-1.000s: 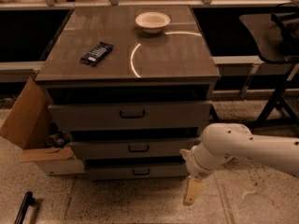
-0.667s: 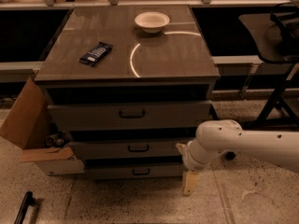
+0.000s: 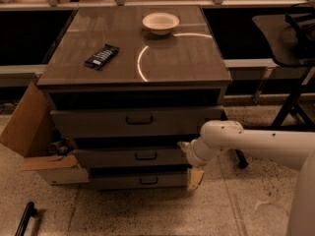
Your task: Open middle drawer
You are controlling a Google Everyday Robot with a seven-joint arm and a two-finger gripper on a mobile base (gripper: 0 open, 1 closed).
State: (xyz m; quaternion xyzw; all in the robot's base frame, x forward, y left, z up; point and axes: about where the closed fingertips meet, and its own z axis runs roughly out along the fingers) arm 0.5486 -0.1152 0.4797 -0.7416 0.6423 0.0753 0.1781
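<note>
Crossing the near right of the scene, my smooth white arm (image 3: 261,141) lies almost level and ends in a rounded wrist. My gripper (image 3: 189,162) sits at the right end of the middle drawer (image 3: 110,158), a flat matte grey front with a small black pull handle (image 3: 145,156) at its centre, between the taller top drawer (image 3: 98,123) and the slim bottom drawer (image 3: 113,182). My cream fingers (image 3: 195,178) are spread wide, one up and one down, holding nothing. A white bowl (image 3: 160,22) and a dark wrapped bar (image 3: 102,56) rest on the glossy cabinet top (image 3: 172,63). A cardboard box (image 3: 27,127) leans at left.
</note>
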